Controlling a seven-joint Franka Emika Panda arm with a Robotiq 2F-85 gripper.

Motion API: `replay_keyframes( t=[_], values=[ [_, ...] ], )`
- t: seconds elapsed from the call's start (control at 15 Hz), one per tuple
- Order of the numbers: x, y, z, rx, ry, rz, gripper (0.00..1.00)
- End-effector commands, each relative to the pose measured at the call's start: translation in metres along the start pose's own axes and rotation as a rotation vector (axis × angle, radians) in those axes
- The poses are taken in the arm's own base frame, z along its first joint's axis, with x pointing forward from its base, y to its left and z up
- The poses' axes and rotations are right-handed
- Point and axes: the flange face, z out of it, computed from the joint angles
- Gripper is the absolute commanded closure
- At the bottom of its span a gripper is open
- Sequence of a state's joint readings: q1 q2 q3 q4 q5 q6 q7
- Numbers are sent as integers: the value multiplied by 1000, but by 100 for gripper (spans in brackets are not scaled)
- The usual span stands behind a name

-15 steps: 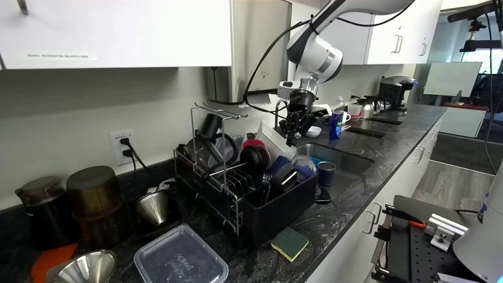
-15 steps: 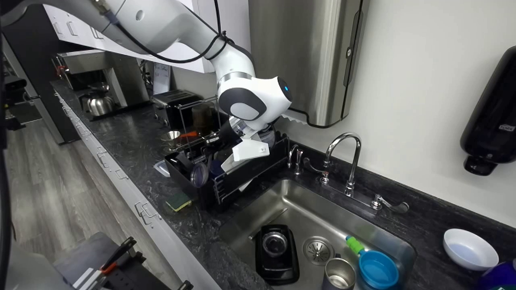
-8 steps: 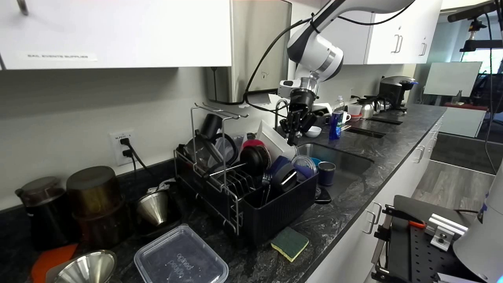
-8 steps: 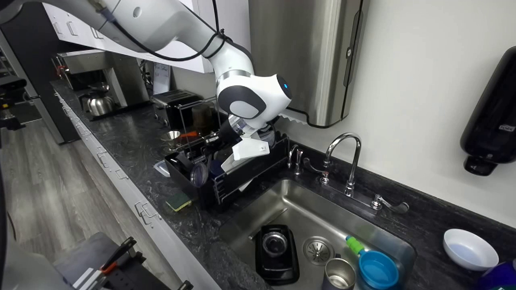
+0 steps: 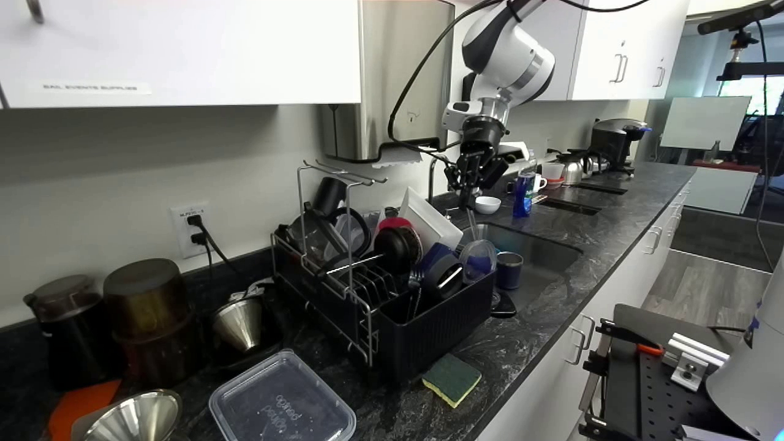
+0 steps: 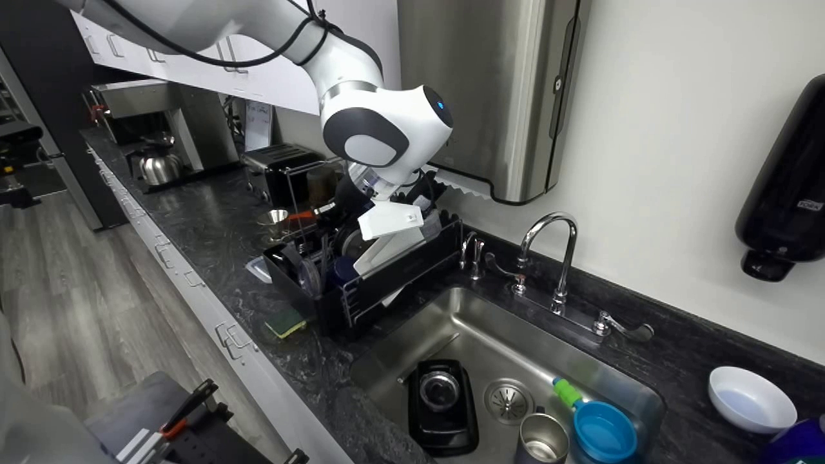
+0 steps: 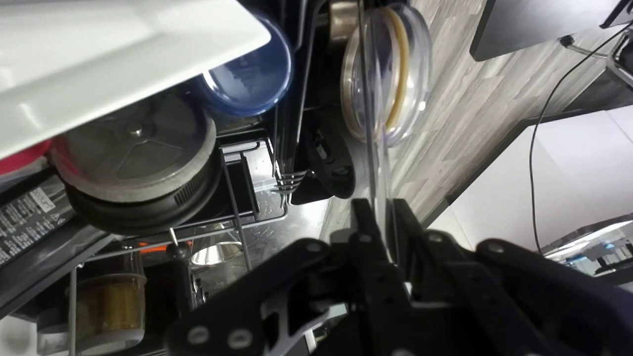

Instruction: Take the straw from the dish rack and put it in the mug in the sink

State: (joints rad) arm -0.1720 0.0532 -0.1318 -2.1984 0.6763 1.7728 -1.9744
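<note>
The clear straw (image 7: 370,123) is pinched between the fingers of my gripper (image 7: 381,203) in the wrist view. It runs away from the fingertips past a round clear lid (image 7: 418,74). In an exterior view the straw (image 5: 473,225) hangs below my gripper (image 5: 468,205), above the sink-side end of the black dish rack (image 5: 429,337). I cannot tell whether its lower end is clear of the rack. The mug, dark blue outside (image 5: 509,271) and steel inside (image 6: 543,444), stands upright in the sink (image 6: 483,341). In the latter view the fingertips are hidden.
A white square dish (image 5: 429,217) leans in the rack near the gripper. The sink also holds a black tray (image 6: 443,412) and a blue scoop (image 6: 604,430). The faucet (image 6: 567,258) rises behind it. A sponge (image 5: 452,378) lies before the rack; a white bowl (image 6: 752,399) stands beside the sink.
My gripper has risen and shifted to the right in one exterior view, with the straw now showing below it. The clear lid in the rack has shifted slightly.
</note>
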Motion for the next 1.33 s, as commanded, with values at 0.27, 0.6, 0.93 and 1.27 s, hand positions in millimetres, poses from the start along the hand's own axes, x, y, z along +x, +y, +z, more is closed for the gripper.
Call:
replay_keyframes(
  t=[0.27,0.6,0.93,1.27],
  values=[
    [19,-36,-20,-71,-2,-88,97],
    [26,-49,-33,-108,4,-113,97],
    [21,-57,-44,-151,18,-114,97],
    [1,-65,-70,-219,54,-84,97]
  ],
)
